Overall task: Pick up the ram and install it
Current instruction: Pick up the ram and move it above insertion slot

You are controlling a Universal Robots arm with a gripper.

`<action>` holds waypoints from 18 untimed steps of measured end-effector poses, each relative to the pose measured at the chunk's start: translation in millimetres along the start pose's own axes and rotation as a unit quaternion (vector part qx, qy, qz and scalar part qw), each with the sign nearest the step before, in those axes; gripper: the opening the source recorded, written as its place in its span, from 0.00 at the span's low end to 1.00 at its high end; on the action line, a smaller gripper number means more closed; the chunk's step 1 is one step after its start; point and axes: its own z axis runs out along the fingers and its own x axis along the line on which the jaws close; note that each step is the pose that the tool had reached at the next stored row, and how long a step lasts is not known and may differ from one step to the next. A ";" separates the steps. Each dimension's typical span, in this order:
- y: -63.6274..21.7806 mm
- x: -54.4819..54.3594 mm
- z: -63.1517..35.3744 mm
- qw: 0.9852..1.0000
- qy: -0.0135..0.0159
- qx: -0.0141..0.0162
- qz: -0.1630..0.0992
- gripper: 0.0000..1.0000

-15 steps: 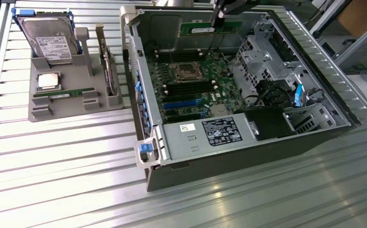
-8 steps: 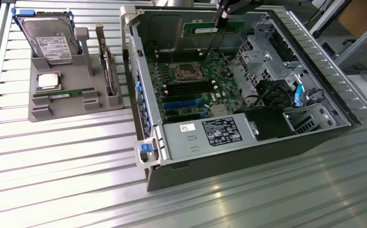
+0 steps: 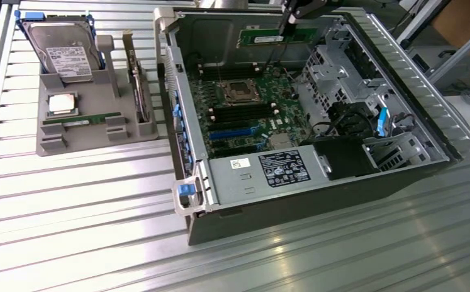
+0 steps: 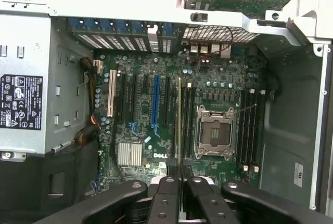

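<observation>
My gripper [image 3: 288,29] hangs over the back of the open computer case [image 3: 188,182], shut on the ram [image 3: 274,36], a long green stick held level above the motherboard [image 3: 251,121]. In the wrist view the ram [image 4: 179,125] shows edge-on as a thin line running out from between the black fingers [image 4: 161,193] of the gripper [image 4: 179,178]. It lies along the black memory slots [image 4: 189,120] beside the silver processor socket [image 4: 214,130]. Further memory slots [image 4: 250,125] sit on the socket's other side.
A grey parts tray [image 3: 81,143] stands at the exterior view's left with a hard drive [image 3: 64,55], a square processor chip [image 3: 63,103], another green memory stick [image 3: 77,121] and upright cards [image 3: 140,91]. The power supply [image 3: 271,170] and drive cage [image 3: 336,67] fill the case's other parts.
</observation>
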 end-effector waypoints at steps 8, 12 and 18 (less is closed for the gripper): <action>-7.4 0.5 -0.4 1.000 0.002 0.000 0.000 0.12; -10.1 0.7 -0.5 1.000 0.003 0.000 0.000 0.12; -16.2 1.1 -0.8 1.000 0.004 0.000 0.000 0.12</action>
